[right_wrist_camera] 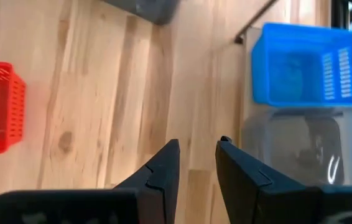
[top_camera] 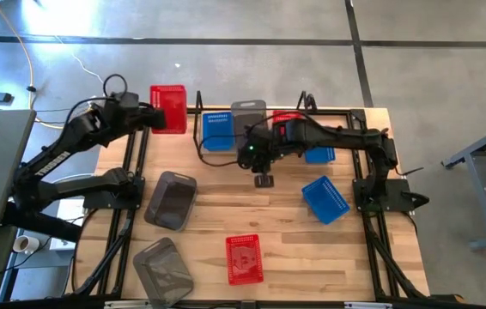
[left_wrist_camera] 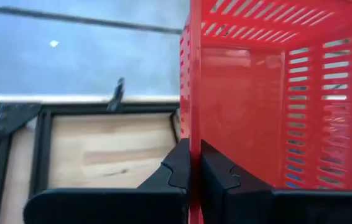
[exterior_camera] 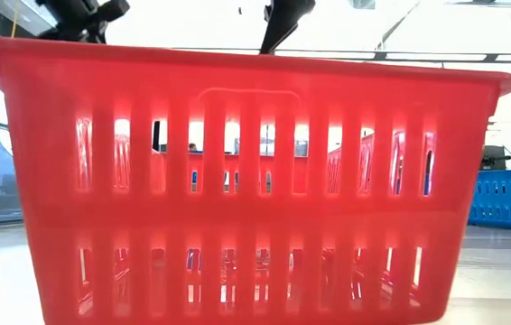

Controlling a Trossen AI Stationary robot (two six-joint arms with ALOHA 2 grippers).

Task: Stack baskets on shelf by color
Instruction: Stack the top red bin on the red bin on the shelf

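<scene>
Left claw (left_wrist_camera: 194,163) clenched on a red basket's (top_camera: 168,107) wall, held over the tabletop's (top_camera: 226,215) far left corner. Right claw (right_wrist_camera: 198,163) released, empty, beside the shelf's blue basket (right_wrist_camera: 305,63).

My left arm reaches from its base at the table's left side toward the far left corner, elbow bent, forearm running level. My left gripper (left_wrist_camera: 194,171) is clamped tight on the wall of a red basket (top_camera: 168,108), one finger on each side of the thin plastic, the pads (left_wrist_camera: 177,168) pressed flat against it. My right arm stretches from its base at the table's right side across toward the middle of the far edge, wrist turned downward. My right gripper (right_wrist_camera: 196,163) hangs above the wood with its fingers (right_wrist_camera: 163,171) parted, a clear gap between them, and nothing held.
</scene>
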